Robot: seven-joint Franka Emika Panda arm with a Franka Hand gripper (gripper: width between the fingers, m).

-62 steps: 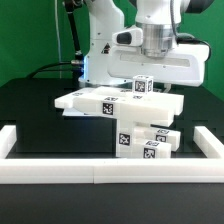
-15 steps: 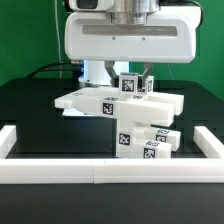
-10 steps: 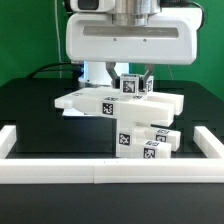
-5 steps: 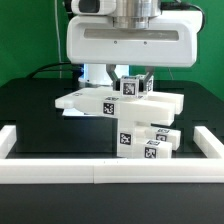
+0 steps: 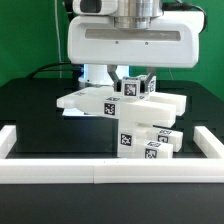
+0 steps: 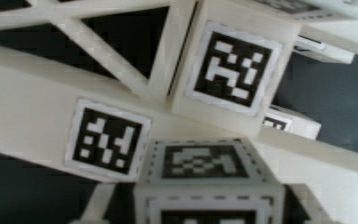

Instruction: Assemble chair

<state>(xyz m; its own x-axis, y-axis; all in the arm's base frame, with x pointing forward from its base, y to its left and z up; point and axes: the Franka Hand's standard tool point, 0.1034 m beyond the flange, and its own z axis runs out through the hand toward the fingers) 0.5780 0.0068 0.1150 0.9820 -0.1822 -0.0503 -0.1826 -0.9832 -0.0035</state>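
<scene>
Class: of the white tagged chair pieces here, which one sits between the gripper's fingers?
The small cube on top of the flat slab, flanked by the gripper; the leg blocks lie lower, nearer the front rail.

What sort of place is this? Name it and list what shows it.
Likely a robotics lab test bench: a black table fenced by white border rails, white furniture parts bearing square black-and-white tags, and a robot arm's tool over a small tagged cube.

Below me the black worktop (image 5: 30, 110) spreads wide, fenced by white border rails (image 5: 100, 172) along the near edge and both sides. In the middle sit my chair parts (image 5: 120, 104), stacked in a heap with tagged blocks (image 5: 152, 148) at the base. Something pale lies behind the pile, hard to make out from here.
</scene>
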